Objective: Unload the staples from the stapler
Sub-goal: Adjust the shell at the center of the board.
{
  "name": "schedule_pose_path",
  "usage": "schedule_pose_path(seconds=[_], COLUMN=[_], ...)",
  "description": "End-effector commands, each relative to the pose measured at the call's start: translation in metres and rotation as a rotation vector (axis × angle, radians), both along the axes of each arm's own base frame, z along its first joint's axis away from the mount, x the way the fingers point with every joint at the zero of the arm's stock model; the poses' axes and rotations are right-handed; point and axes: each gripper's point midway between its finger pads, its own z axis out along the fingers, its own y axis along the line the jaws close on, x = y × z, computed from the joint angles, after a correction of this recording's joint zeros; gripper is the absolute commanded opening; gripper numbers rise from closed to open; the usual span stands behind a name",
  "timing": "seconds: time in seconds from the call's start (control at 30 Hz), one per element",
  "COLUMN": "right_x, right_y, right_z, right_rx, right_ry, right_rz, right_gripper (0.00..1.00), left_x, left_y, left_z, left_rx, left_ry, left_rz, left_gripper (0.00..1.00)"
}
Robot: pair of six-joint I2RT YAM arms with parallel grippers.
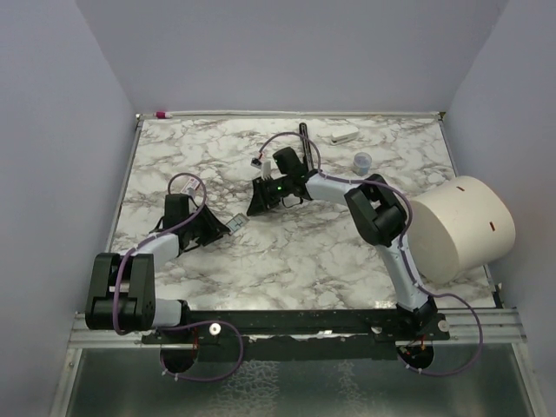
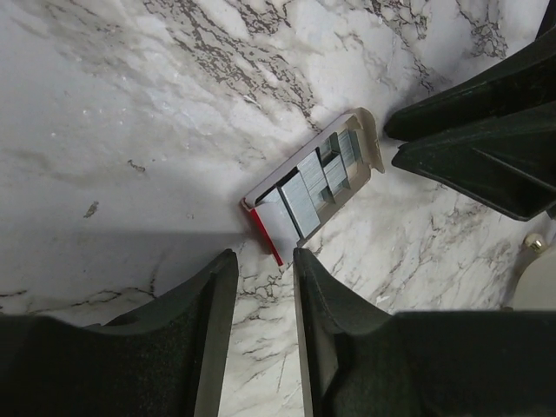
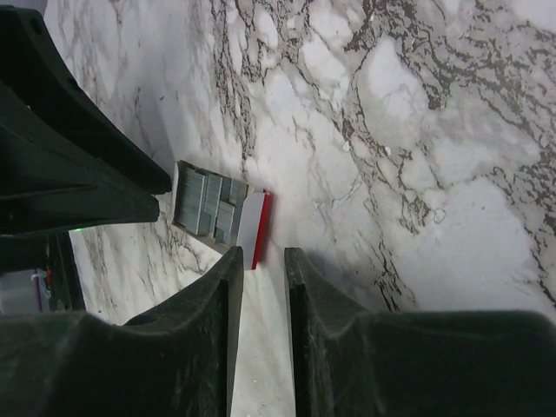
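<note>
Marble tabletop (image 1: 330, 252), plain white walls, and both grippers were parked around a little box of staples.

Watching remotely, I saw the left gripper (image 2: 263, 261) with its fingers a narrow gap apart and nothing between them. The small open cardboard box (image 2: 369, 139) lay flat just past its tips, red end nearest. Grey staples (image 2: 314, 184) were stacked in strips inside the box. The right gripper (image 3: 263, 256) looked the same, slightly parted and empty, with that box just ahead of it too. So the box sat between the two grippers, and neither one was touching it as far as I could tell. The stapler (image 1: 304, 137), a thin black bar, lay toward the far edge of the table, away from both sets of fingers. A small white block (image 1: 343, 135) sat near it, and a big cream cylinder (image 1: 460, 228) was off on the right.
</note>
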Motion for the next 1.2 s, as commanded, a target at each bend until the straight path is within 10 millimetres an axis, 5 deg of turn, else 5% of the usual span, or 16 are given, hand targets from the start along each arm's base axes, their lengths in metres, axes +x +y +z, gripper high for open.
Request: schedule_pose_path(seconds=[0.0, 0.57, 0.93, 1.17], right_x=[-0.001, -0.017, -0.004, -0.008], right_y=[0.003, 0.009, -0.006, -0.015], right_z=[-0.008, -0.026, -0.049, -0.038], right_rx=[0.009, 0.019, -0.186, -0.208], right_ry=[0.026, 0.099, 0.017, -0.010], right_rz=[0.032, 0.089, -0.009, -0.046], right_gripper=[0.24, 0.13, 0.07, 0.07], left_x=[0.017, 0.024, 0.028, 0.035], left_y=[-0.002, -0.013, -0.018, -0.021], left_z=[0.006, 0.003, 0.004, 0.008], left_rx=[0.012, 0.022, 0.042, 0.064], left_ry=[-0.045, -0.047, -0.058, -0.069], left_rz=[-0.008, -0.045, -0.072, -0.100], left_gripper=[0.34, 0.29, 0.27, 0.27])
